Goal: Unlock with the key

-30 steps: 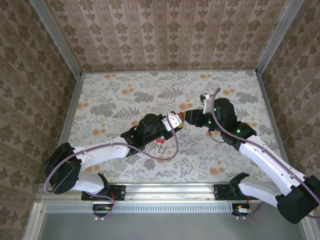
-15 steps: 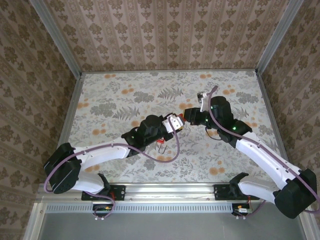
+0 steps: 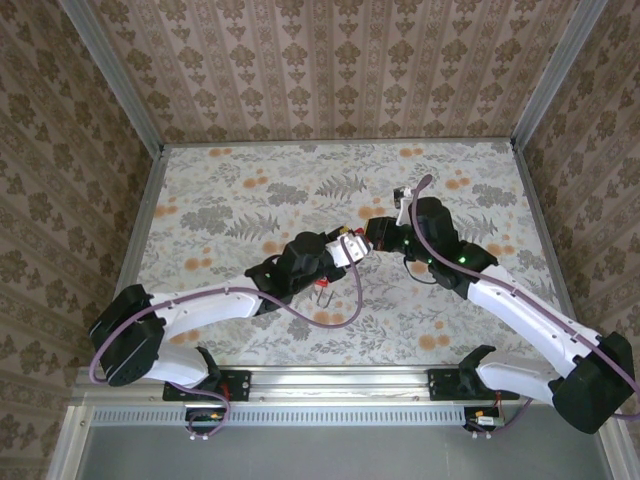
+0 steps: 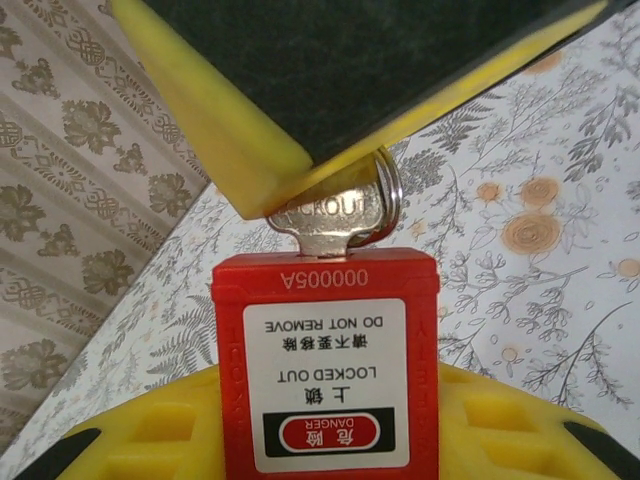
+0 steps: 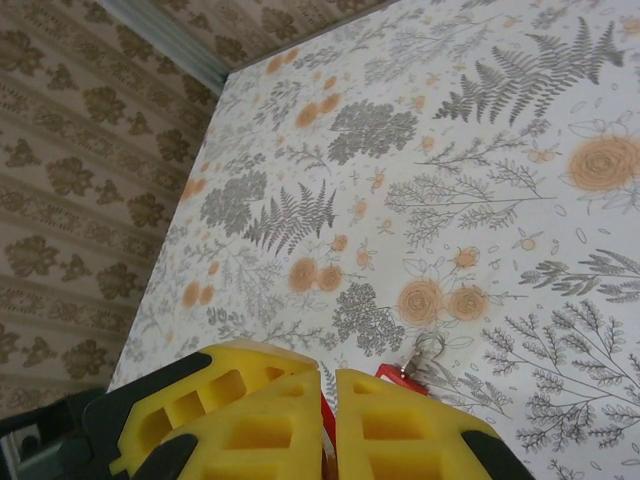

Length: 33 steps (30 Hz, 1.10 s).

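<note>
Left end effector (image 3: 345,250) is clamped on the red padlock (image 4: 325,385) and holds it up off the worktop (image 3: 230,190), near the middle. The label side faces the left wrist cam. The label reads DANGER / LOCKED OUT / DO NOT REMOVE, upside down in that view, with 000005A stamped on the body above it.

The key (image 4: 333,215) is seated in the padlock's keyway with its head sticking out. The head is stamped LOCKOUT and has the key ring (image 4: 393,195) threaded through it.

Right end effector (image 3: 372,236) is closed on the key head. On the left wrist cam I see one of its yellow fingers (image 4: 230,150), black pad inward, pressed over the top of the head. On the right wrist cam its two fingers sit nearly touching, with a sliver of red between them and the ring poking out just beside.

On overhead, the two end effectors meet tip to tip, with the arms converging from either side.
</note>
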### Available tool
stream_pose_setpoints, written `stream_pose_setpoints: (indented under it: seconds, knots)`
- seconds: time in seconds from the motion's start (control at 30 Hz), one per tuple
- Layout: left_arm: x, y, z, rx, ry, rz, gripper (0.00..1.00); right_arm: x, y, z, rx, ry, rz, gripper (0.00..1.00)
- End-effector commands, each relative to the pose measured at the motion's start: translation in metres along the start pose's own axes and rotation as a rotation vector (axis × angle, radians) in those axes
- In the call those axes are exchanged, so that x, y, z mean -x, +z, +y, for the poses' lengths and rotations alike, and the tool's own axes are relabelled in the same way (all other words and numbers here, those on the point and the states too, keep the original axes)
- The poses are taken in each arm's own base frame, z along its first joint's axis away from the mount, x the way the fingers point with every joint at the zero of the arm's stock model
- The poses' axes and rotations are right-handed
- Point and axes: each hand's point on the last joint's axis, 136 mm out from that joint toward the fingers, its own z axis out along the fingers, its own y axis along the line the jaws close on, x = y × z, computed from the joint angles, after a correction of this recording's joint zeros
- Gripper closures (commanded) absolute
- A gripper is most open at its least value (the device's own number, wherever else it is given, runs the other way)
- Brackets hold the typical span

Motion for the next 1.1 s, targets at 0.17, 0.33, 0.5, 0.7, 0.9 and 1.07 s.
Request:
stream_pose_setpoints:
  seconds: [0.17,0.33,0.5,0.7,0.9,1.07]
  knots:
    - [0.034,0.004,0.035,0.23,0.125,-0.053,0.81,-0.014,0.01,-0.008,-0.061,0.161,0.035,0.89]
    - [0.038,0.01,0.037,0.322,0.239,-0.051,0.82,-0.021,0.019,-0.004,-0.037,0.217,0.063,0.89]
    - [0.039,0.017,0.035,0.367,0.336,-0.047,0.82,-0.025,0.026,-0.004,-0.022,0.262,0.076,0.89]
    - [0.04,0.02,0.028,0.377,0.379,-0.051,0.82,-0.025,0.028,-0.004,-0.013,0.277,0.074,0.89]
    - [0.037,0.017,0.025,0.379,0.381,-0.054,0.83,-0.015,0.022,-0.005,-0.011,0.283,0.048,0.87]
    - [0.033,0.016,0.02,0.342,0.352,-0.055,0.84,-0.001,0.013,-0.004,-0.003,0.278,0.015,0.76]
